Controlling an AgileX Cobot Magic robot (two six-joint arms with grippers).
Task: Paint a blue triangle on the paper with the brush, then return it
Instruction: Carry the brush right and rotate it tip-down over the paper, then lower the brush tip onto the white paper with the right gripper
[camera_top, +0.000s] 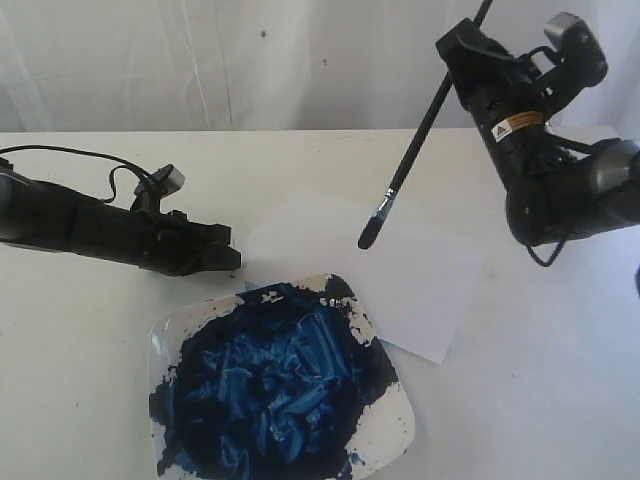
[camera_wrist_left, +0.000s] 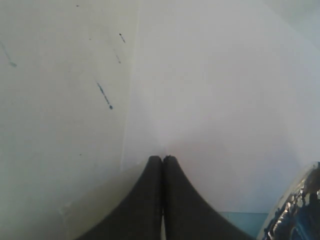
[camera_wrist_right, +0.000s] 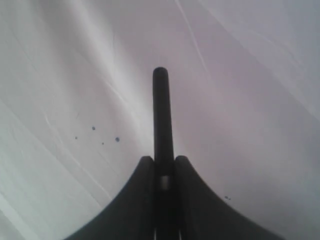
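Aloft, right jaws pinch slim black brush (camera_top: 419, 140) over flat white paper (camera_top: 430, 275); left jaws touch, empty.

Square white plate (camera_top: 163, 338) sits on the white table (camera_top: 80, 380) and it's pretty much buried in thick dark blue paint (camera_top: 275, 385), with lighter blue streaks in the middle and smears right out to the rim. The table's got a few small dark paint flecks (camera_wrist_left: 104, 96) too. Behind it all hangs a wrinkly white cloth backdrop (camera_top: 200, 60) with a couple of dark specks (camera_top: 264, 34).
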